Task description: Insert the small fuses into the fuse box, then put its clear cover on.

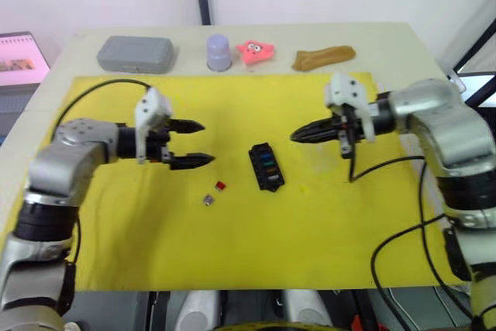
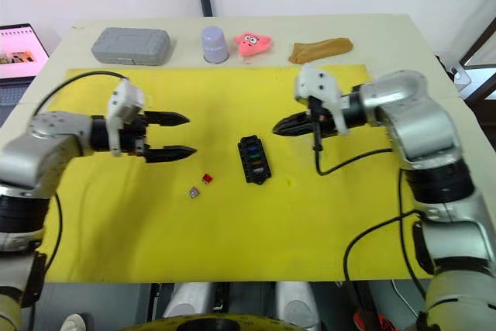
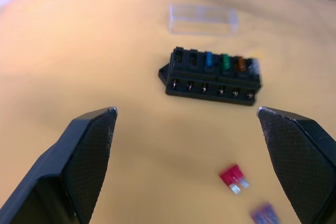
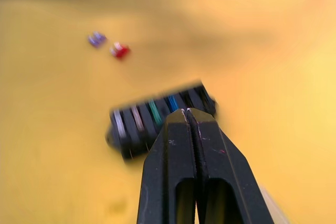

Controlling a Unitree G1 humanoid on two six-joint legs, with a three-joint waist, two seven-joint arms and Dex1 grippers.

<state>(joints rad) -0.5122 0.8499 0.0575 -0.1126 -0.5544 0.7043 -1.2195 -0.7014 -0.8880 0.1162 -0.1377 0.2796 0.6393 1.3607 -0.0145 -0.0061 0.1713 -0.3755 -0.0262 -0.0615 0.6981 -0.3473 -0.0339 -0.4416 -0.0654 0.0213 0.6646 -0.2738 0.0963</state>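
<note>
Two grippers hover over the yellow mat (image 1: 232, 269): the left gripper (image 1: 191, 143) spread wide, the right gripper (image 1: 298, 136) pressed together. Between them lies the fuse box (image 1: 266, 167), the clear cover (image 3: 202, 19) just beyond it, with a red fuse (image 1: 220, 186) and a purplish fuse (image 1: 208, 200) loose nearby.

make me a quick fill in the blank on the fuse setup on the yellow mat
1. The left gripper has its fingers ____.
2. The loose red fuse lies on the ____ mat.
3. The fuse box is coloured ____.
4. The right gripper has its fingers ____.

Missing words: open; yellow; black; shut
</note>
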